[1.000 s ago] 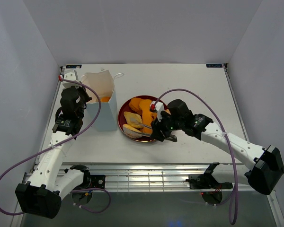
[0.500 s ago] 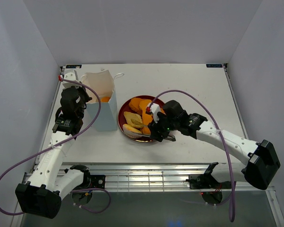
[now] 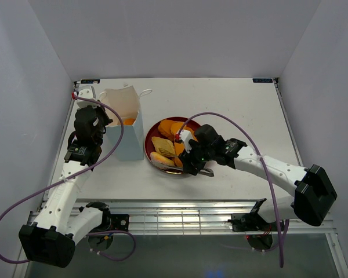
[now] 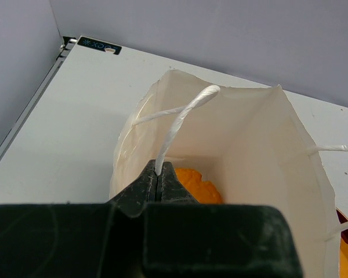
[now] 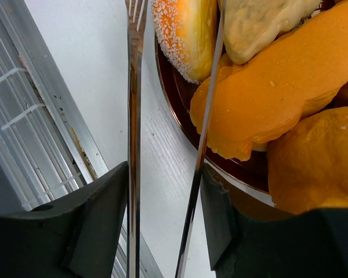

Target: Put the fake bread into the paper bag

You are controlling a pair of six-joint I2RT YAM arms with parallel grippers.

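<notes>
Fake bread at plate rim between spread tongs gripped by right jaws; left jaws pinching paper bag handle

The left arm reaches up the left side of the frame, and the left gripper is pinched tight on the bag cord. The right arm stretches in low from the lower right toward centre. The right gripper clasps tongs, with its fingers a little apart.
</notes>
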